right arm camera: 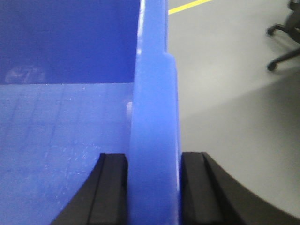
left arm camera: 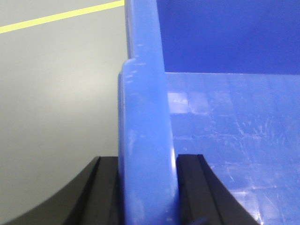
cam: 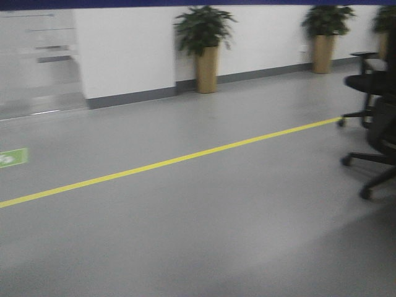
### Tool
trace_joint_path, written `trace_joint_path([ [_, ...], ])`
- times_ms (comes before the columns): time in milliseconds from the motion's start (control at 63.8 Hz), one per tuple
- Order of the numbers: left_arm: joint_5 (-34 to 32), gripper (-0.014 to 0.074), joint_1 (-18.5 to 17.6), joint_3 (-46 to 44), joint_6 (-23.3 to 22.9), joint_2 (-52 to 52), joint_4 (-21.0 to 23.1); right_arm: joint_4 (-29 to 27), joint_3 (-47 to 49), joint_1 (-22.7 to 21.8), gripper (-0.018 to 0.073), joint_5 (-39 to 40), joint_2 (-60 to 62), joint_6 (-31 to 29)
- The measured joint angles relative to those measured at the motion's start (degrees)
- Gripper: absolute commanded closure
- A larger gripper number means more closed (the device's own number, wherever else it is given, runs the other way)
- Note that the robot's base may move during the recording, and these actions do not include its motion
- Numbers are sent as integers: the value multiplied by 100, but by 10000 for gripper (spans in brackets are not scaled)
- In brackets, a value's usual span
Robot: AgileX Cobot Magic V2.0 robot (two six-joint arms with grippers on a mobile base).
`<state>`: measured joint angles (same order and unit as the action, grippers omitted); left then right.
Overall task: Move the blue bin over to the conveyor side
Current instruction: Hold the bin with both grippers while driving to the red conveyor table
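Blue bin upright (long axis unclear)

The glossy blue bin, scuffed inside, is held upright by two opposite walls

Black left end effector clamped on blue bin rim, grey floor beside, yellow line beyond

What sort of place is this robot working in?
Probably an office building's open hall: a smooth grey floor with a yellow line, potted plants along a white wall, and wheeled office chairs.
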<state>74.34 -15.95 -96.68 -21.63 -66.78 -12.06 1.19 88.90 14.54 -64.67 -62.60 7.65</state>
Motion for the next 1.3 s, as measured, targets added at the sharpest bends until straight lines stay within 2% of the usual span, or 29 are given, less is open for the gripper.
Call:
trace_joint_path([
  [1302,0,616,0,0,0,0,-10,0,0,0,648,0,0,0],
])
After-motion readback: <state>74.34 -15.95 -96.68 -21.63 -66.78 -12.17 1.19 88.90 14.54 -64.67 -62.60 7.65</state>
